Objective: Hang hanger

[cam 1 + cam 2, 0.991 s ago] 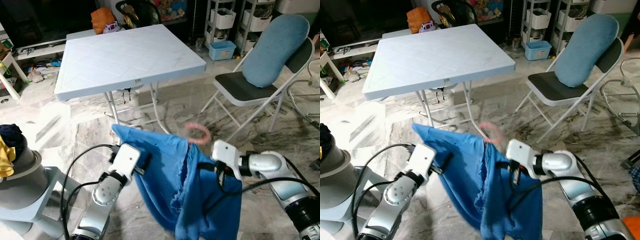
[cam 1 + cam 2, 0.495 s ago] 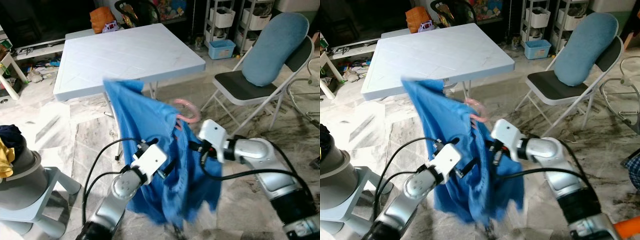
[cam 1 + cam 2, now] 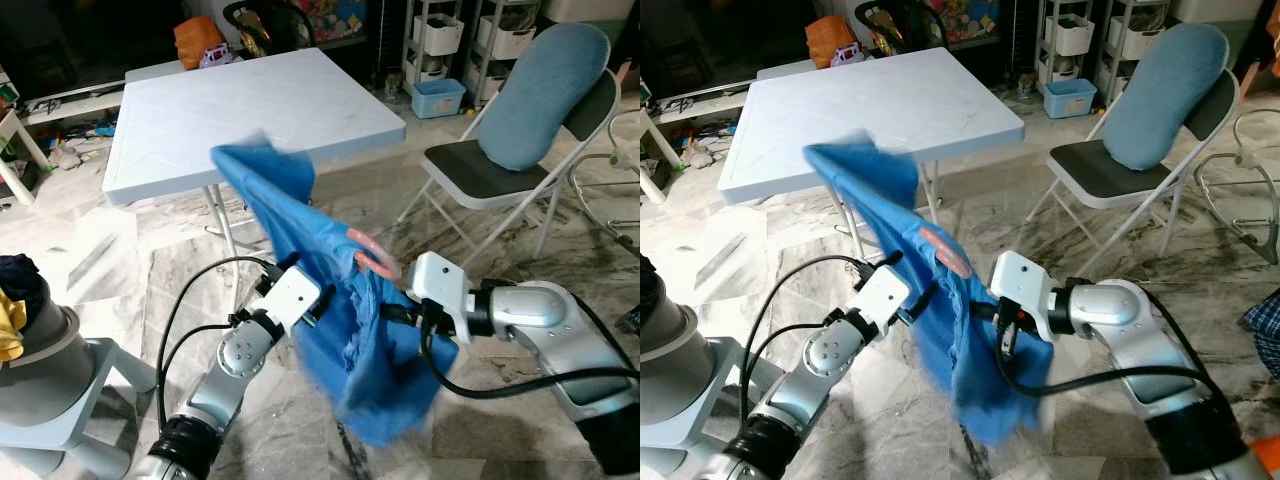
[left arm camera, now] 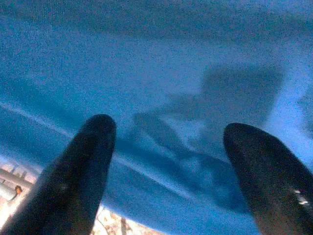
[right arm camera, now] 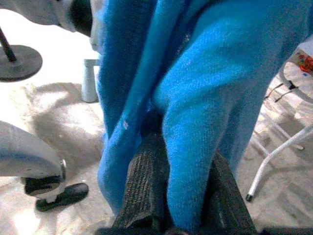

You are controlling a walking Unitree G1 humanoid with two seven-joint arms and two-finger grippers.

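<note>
blue shirt (image 3: 340,300) on pink hanger (image 3: 372,256) held mid-air in front of white bench (image 3: 250,110), right gripper (image 5: 171,196) fingers pinching shirt fabric, left gripper (image 4: 166,161) fingers spread against cloth at 9 o'clock of hanger
</note>
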